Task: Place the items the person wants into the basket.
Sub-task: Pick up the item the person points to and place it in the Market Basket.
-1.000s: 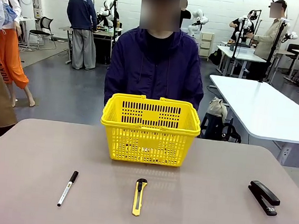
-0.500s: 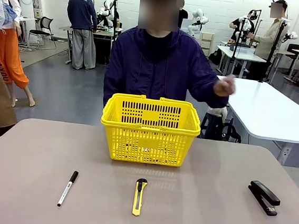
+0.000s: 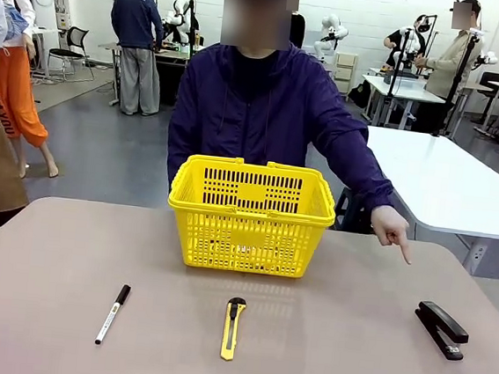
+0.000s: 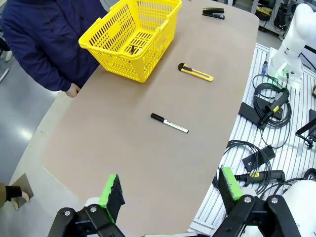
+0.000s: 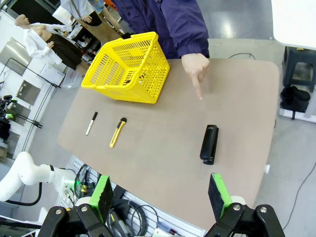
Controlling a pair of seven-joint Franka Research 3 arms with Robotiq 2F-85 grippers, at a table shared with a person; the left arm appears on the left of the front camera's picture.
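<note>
Front view: the stapler (image 3: pixel 440 329), right of the basket (image 3: pixel 250 214), is pointed at by the person's hand (image 3: pixel 393 229). Left wrist view: the left gripper (image 4: pixel 170 185) is held spread, empty. Right wrist view: the right gripper (image 5: pixel 160 191) is likewise spread and empty; the stapler is best straddled across its narrow width.

The lattice wall of the yellow basket (image 3: pixel 249 231) screens its inside in the front view. In the left wrist view a small dark thing (image 4: pixel 132 49) lies on the basket's floor, too small to identify. Print on the white marker (image 3: pixel 112 315) is too small to read. The person (image 3: pixel 265 118) is hidden from the waist down behind the basket and bench (image 3: pixel 47 265). The front view's bottom edge cuts off the bench's near side.
</note>
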